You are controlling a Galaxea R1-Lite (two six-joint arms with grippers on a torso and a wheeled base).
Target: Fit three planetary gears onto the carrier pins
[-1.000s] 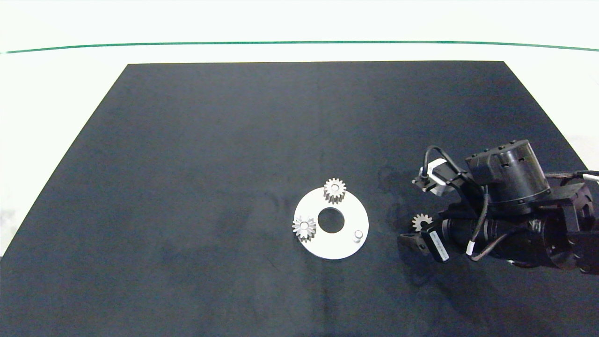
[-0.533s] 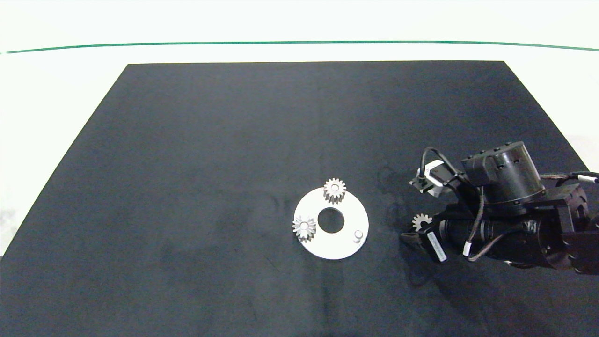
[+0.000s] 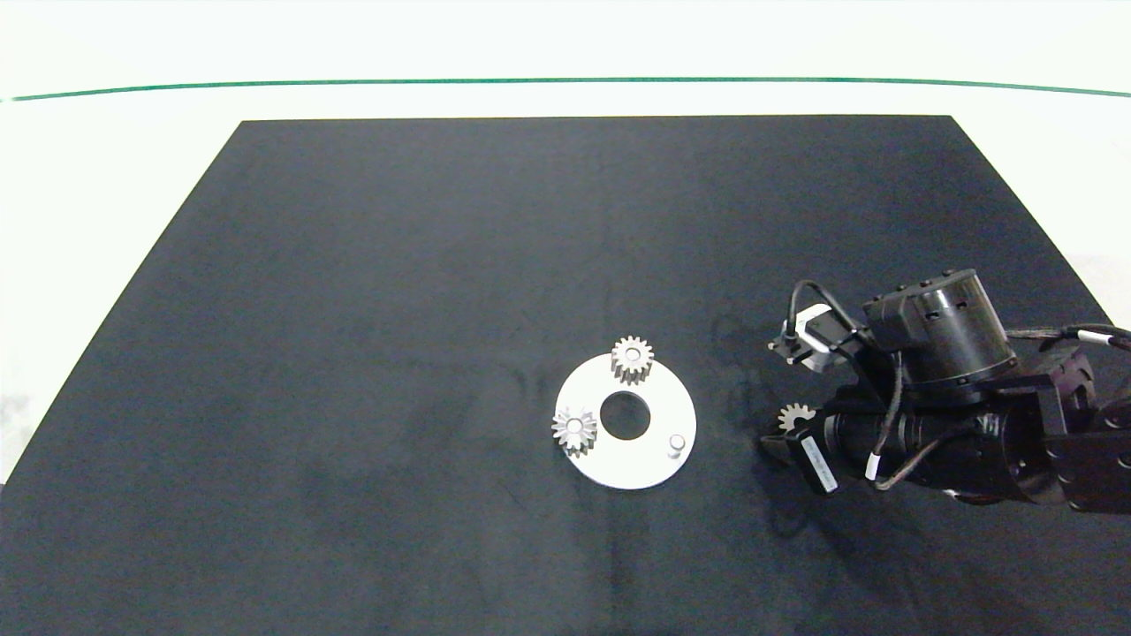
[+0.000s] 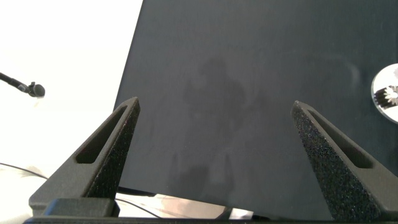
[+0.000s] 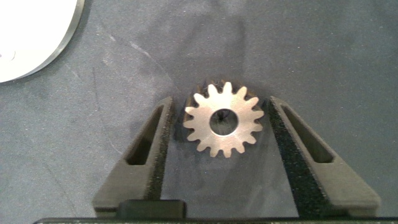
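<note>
Your right gripper (image 5: pixel 219 124) brackets the third gear (image 5: pixel 222 119), and only the right wrist view shows how: its two fingers (image 5: pixel 146 155) stand on either side of the teeth, nearly touching but with a thin gap on each side, so the pincer is not clamped on it. In the head view the same gear (image 3: pixel 796 415) is half hidden by the dark arm, low and right of centre, lying on the black mat (image 3: pixel 398 265) a short way right of the white disc (image 3: pixel 649 459). That view gives what the wrist cannot: two gears already sit on pins, one at the disc's top edge (image 3: pixel 632 359) and one at its left edge (image 3: pixel 574 429), while the free pin (image 3: pixel 677 442) stands bare at the disc's lower right (the side nearest your gear). The strip of mat between gear and disc is open. Your left gripper (image 4: pixel 217 155) appears only in its own view, fingers spread wide over bare mat near the mat's edge, with a sliver of the disc (image 4: pixel 382 93) at the right border.
</note>
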